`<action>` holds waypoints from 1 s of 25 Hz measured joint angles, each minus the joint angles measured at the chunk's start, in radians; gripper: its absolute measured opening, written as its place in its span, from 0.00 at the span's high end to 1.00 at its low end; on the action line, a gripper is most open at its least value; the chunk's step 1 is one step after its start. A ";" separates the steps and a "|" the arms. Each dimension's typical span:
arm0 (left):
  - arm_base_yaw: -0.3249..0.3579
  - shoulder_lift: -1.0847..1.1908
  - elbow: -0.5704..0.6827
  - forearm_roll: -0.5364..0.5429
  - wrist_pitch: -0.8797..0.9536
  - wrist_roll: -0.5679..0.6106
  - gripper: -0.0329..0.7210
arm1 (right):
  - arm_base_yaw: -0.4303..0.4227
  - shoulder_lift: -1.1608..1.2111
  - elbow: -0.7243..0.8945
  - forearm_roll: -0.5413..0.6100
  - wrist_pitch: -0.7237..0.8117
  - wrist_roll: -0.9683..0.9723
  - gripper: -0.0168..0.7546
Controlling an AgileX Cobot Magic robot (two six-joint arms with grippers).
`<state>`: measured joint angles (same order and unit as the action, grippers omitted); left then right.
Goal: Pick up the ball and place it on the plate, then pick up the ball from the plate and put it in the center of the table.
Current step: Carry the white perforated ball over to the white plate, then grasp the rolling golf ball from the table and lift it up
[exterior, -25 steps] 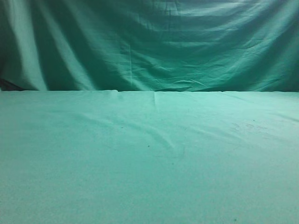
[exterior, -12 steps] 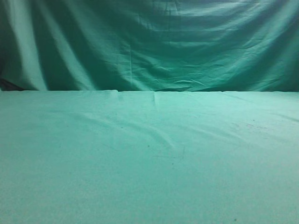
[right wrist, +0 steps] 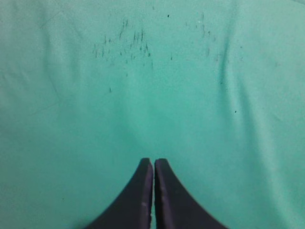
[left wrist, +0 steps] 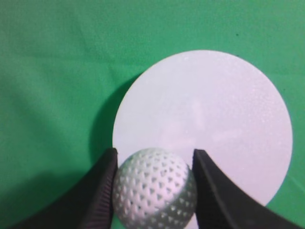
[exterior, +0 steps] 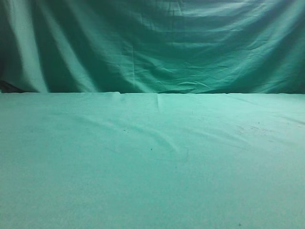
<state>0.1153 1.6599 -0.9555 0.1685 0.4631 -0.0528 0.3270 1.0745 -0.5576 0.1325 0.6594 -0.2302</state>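
Note:
In the left wrist view my left gripper is shut on the white dimpled ball, both black fingers pressed against its sides. The ball hangs over the near left edge of the round white plate, which lies flat on the green table cloth. I cannot tell whether the ball touches the plate. In the right wrist view my right gripper is shut and empty above bare cloth. The exterior view shows only the table; neither gripper, ball nor plate appears there.
A darker green draped backdrop hangs behind the table's far edge. Faint dark scuff marks dot the cloth ahead of the right gripper. The cloth has shallow wrinkles near the middle.

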 joint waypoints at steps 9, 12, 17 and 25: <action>0.000 0.040 -0.097 -0.063 0.083 0.002 0.29 | 0.000 0.000 0.000 0.030 -0.012 0.000 0.98; 0.002 0.040 -0.217 -0.138 0.208 0.021 0.10 | 0.000 0.000 0.000 0.033 -0.014 0.000 0.98; 0.002 0.040 -0.470 -0.388 0.439 0.175 0.26 | 0.000 0.000 0.000 0.033 -0.016 0.000 0.98; -0.003 0.026 -0.637 -0.832 0.581 0.499 0.91 | 0.000 0.002 -0.089 0.033 0.079 0.000 0.98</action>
<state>0.1121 1.6859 -1.5924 -0.6638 1.0437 0.4460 0.3270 1.0768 -0.6465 0.1660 0.7383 -0.2302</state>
